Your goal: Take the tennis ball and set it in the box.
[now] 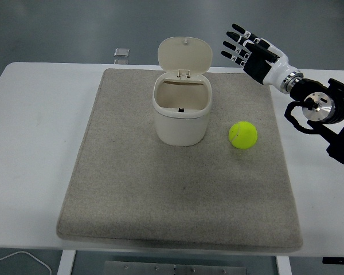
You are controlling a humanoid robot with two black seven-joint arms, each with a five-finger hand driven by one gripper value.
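A yellow-green tennis ball [243, 135] lies on the grey mat [132, 195], just right of a cream box [181, 112] whose hinged lid stands open at the back. My right hand [247, 50] hovers above the mat's far right corner, well beyond the ball and apart from it. Its fingers are spread and hold nothing. The left arm does not show.
The mat covers most of the white table [34, 143]. A small grey square object [121, 52] sits at the table's far edge, left of the box. A white cable [23, 259] curls below the near left edge.
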